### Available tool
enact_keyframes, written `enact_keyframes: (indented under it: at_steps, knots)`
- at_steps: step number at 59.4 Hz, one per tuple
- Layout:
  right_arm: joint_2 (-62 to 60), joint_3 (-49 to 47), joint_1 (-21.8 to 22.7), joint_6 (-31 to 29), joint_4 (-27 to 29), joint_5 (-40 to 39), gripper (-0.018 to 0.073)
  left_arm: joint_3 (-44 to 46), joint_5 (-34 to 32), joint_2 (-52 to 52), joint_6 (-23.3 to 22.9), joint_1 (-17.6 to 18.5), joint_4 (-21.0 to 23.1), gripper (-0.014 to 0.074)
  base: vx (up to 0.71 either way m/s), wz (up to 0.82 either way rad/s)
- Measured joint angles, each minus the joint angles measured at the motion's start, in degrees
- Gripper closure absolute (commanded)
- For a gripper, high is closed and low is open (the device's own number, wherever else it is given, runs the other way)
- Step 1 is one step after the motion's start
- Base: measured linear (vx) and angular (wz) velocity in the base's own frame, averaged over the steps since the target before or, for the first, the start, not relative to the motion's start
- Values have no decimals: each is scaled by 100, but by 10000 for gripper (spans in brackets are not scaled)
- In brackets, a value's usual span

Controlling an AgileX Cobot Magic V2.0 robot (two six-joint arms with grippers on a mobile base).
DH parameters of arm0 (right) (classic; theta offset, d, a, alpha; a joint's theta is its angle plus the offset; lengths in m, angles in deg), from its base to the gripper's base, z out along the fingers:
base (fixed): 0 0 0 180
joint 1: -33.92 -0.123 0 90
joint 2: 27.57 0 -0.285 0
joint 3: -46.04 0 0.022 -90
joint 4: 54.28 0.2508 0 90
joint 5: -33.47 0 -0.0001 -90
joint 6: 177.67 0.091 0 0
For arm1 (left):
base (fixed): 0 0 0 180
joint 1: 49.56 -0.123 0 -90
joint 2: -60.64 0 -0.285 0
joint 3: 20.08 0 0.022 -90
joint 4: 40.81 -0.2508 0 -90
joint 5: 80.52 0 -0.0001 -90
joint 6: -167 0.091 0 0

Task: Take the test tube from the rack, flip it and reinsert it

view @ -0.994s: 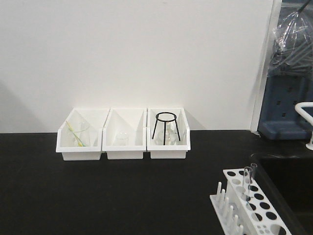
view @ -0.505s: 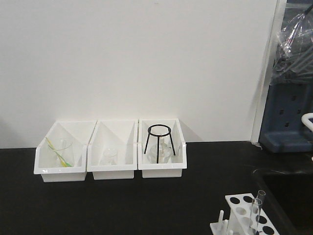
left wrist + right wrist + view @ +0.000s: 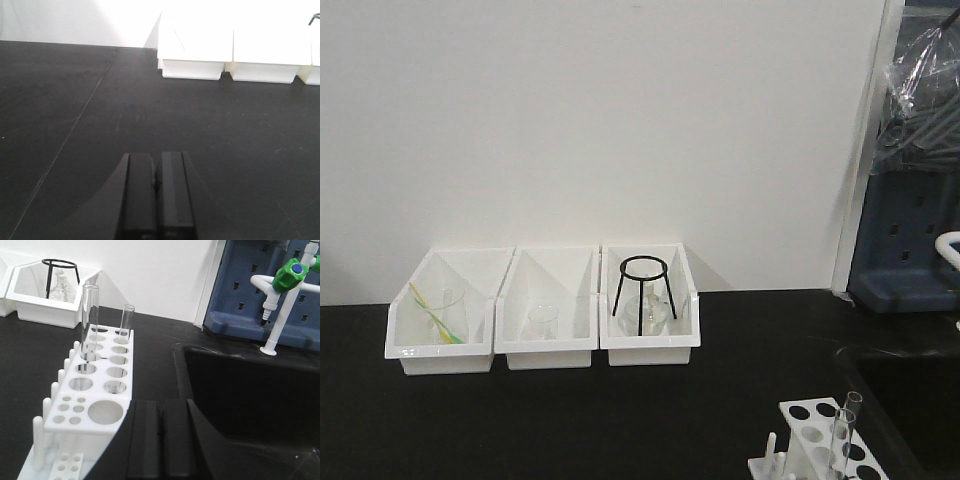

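My right gripper (image 3: 160,412) is clenched with nothing between its fingers, just in front of the rack (image 3: 102,390), by the corner with the largest hole. Two tubes stand upright in the rack's holes: a tall test tube (image 3: 90,320) in the column next to the pegs, and a shorter test tube (image 3: 126,325) one column over and a little farther back. The sink (image 3: 240,385) lies just right of the rack. Beyond the rack, against the wall, three white bins (image 3: 545,345) stand in a row. The bin nearest the rack holds a black ring stand (image 3: 643,292). My left gripper (image 3: 156,162) is also clenched on nothing over the black counter (image 3: 75,100). I cannot tell how far it is from the rack.
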Motion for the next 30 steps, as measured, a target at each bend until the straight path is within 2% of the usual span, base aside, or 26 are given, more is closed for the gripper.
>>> enact_keyframes:
  at_steps: [11,30]
  knots:
    - [0,0,0,82,125,-132,568,0,0,0,0,0,0,603,0,0]
    - [0,0,0,325,329,-1066,568,0,0,0,0,0,0,603,0,0]
